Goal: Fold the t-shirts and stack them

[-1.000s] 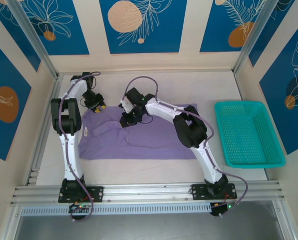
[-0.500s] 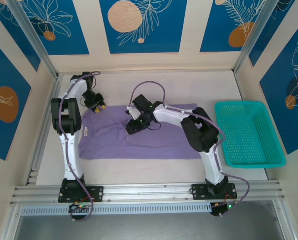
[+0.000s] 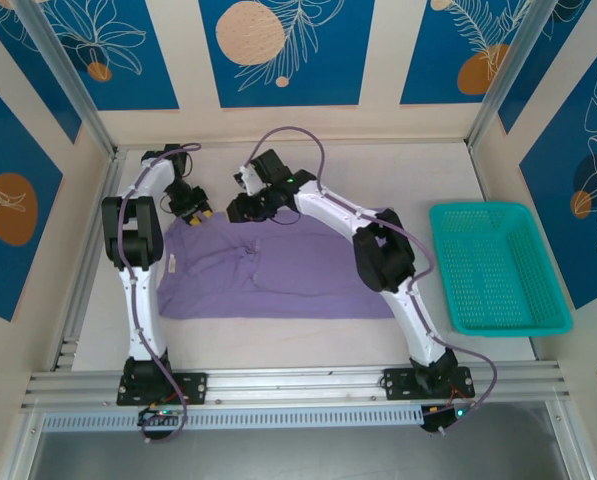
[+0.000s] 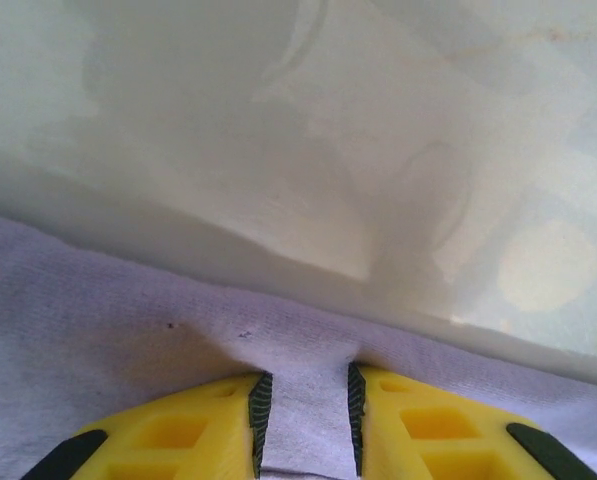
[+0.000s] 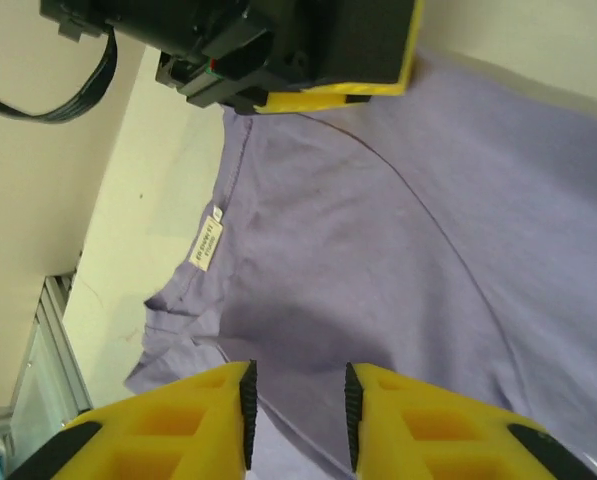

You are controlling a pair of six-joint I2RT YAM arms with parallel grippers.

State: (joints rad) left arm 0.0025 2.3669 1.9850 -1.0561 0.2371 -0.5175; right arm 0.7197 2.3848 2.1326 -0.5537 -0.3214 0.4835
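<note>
Lavender t-shirt (image 3: 278, 275), long axis left-right across table (image 3: 398, 180); left claw (image 4: 306, 400) open at far hem; right claw (image 5: 296, 400), hold unclear.

T-shirt (image 3: 278, 275) lies flat mid-table (image 3: 418, 175), long side running L–R, w/ bare table behind and in front of it. Mesh basket (image 3: 478, 208) sits on the table to the shirt's R, near but apart. At the shirt's far-L corner, on the far hem: left gripper (image 3: 200, 217). Just R of it, over the same far edge: right gripper (image 3: 236, 211). Sewn label (image 3: 172, 264) lies on the shirt's L part, nearer than the left gripper. Rail (image 3: 298, 385) runs along table's near edge, in front of shirt & basket
</note>
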